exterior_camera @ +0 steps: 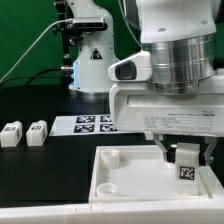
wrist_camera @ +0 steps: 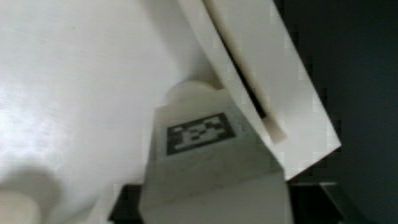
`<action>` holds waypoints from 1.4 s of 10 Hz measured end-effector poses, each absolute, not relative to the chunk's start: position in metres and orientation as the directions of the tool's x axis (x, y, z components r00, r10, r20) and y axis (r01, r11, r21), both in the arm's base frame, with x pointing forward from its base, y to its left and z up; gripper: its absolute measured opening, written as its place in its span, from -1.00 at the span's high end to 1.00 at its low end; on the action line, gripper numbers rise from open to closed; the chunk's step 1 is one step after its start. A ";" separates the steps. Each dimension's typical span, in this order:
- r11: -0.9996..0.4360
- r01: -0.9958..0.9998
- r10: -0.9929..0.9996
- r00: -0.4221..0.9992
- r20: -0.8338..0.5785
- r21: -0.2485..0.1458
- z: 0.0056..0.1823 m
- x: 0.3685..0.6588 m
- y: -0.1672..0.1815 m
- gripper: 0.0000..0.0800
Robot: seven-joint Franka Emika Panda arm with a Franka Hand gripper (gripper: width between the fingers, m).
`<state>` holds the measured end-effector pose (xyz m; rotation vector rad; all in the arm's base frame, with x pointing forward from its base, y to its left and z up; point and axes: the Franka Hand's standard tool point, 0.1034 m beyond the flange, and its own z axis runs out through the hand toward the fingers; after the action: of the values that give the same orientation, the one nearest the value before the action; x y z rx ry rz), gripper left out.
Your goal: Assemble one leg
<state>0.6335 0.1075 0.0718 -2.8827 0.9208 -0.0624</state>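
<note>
- Leg (exterior_camera: 186, 166): white, with a black-and-white square tag; the wrist view shows the same tag on its pale face (wrist_camera: 199, 133).
- Plate (exterior_camera: 120, 170): plain white.
- Two spare legs (exterior_camera: 25, 134): white, with black-and-white tags.
- Marker board (exterior_camera: 90, 124): white, with black tags.
- Table (exterior_camera: 45, 105): black.
- Arm (exterior_camera: 175, 60): white and grey.
</note>
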 end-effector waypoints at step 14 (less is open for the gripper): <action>-0.980 -0.167 -0.175 0.982 0.067 -0.111 0.107 0.637 0.104 -0.62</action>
<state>0.6369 0.1045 0.1068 -3.0228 0.2616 -0.1166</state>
